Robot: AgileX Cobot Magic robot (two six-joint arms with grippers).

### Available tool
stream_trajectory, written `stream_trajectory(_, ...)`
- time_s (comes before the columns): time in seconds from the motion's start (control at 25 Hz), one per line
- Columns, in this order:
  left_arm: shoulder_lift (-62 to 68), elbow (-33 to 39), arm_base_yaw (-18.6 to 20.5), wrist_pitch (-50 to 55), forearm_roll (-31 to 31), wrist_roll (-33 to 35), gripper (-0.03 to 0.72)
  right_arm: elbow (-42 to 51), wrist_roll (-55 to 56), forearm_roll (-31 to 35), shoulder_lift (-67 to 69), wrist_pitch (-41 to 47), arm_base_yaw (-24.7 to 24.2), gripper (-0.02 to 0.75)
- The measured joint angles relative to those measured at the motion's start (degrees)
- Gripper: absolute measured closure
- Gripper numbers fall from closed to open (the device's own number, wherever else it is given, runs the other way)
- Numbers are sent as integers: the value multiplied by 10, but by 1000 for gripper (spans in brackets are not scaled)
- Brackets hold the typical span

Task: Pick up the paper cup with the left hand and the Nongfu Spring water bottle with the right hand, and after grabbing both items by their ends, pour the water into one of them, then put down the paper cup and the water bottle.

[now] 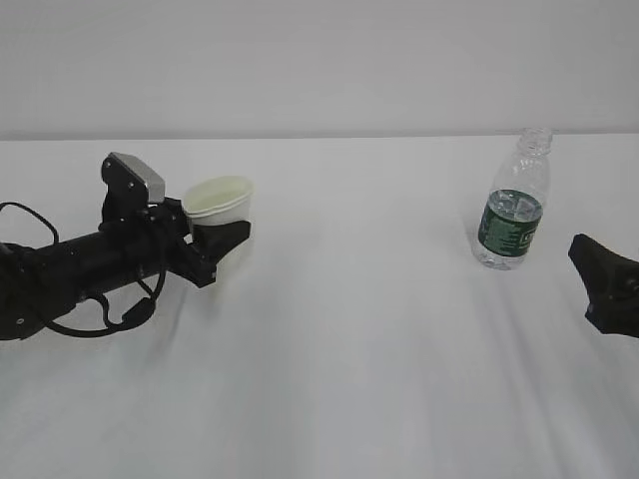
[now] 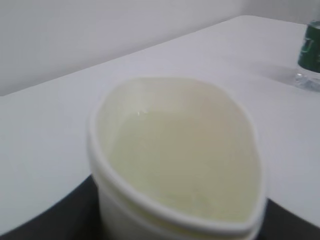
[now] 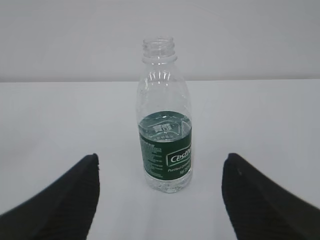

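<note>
Left pincer (image 1: 222, 239) is clamped on the paper cup (image 1: 222, 200), squeezing its rim oval; right pincer (image 3: 160, 200), jaws wide apart, faces the water bottle (image 3: 164, 120) standing on the tabletop (image 1: 349, 329).

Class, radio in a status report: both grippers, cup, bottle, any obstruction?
Left gripper shut on squeezed white paper cup. Right gripper open, facing upright clear ribbed plastic bottle, not touching. Nothing between fingers and bottle.

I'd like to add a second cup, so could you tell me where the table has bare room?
The widest bare patch of the table lies between the paper cup, held by the left hand, and the C'estbon water bottle. The front strip is bare too. It is tight on the right: the right hand stands open just before the bottle.
</note>
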Motion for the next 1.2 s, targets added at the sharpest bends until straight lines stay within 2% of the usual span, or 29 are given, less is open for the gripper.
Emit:
stream_trajectory(0.2,0,15,0,0,-58,40,292,0,0,0,0,0,0,166)
stream_trajectory(0.4,0,16,0,0,-98,49,292,0,1,0,8,0,0,166)
stream_trajectory(0.68,0,22,1,0,-202,82,292,0,3,0,13,0,0,166)
stream_trajectory(1.2,8,19,1,-1,-254,95,292,0,3,0,13,0,0,166)
